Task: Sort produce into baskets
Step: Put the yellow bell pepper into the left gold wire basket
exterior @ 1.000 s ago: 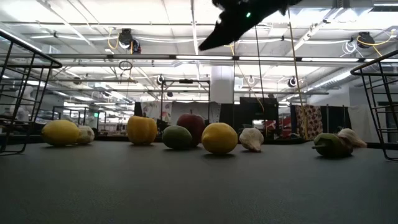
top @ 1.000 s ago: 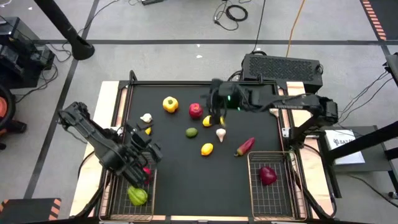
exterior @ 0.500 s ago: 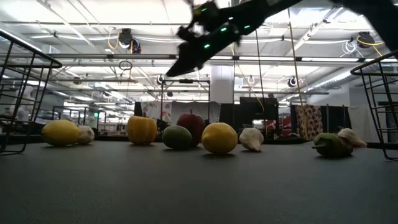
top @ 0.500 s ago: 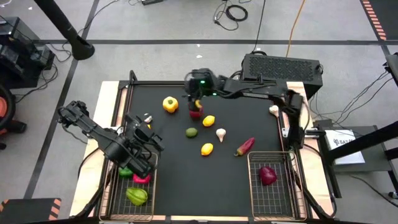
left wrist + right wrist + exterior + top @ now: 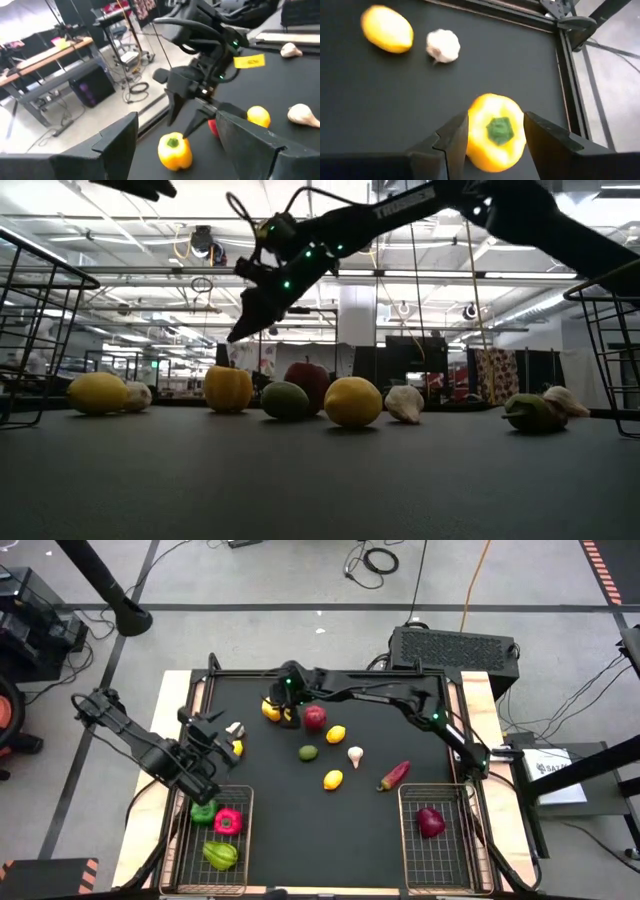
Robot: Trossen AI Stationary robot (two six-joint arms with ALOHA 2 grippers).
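- right gripper (image 5: 277, 712) is reaching across to the far left part of the table, hanging over the yellow pepper (image 5: 272, 708); its jaws are standing apart, one on each side of the pepper (image 5: 496, 131), not yet pressing on it as far as the wrist view shows.
- in the low view the same gripper (image 5: 243, 328) is pointing down just above the yellow pepper (image 5: 228, 388), clear of it.
- left gripper (image 5: 207, 730) is waiting at the left edge of the table, beyond the left basket (image 5: 243, 840); its jaws are spread wide and carrying nothing.
- red apple (image 5: 315, 718) is sitting just right of the yellow pepper; a lemon (image 5: 336, 734) is lying near it on the right.
- a garlic bulb (image 5: 235, 728) and a second lemon (image 5: 238, 748) are lying close by the left gripper.
- lime (image 5: 308, 752), another garlic bulb (image 5: 355, 755), a third lemon (image 5: 333, 780) and the dark red chili (image 5: 395, 775) are scattered mid-table.
- left basket is holding a green pepper (image 5: 204, 812), a pink-red pepper (image 5: 228, 822) and a yellow-green pepper (image 5: 220, 855).
- right basket (image 5: 408, 845) is holding one dark red piece (image 5: 431, 822); cannot tell which kind.
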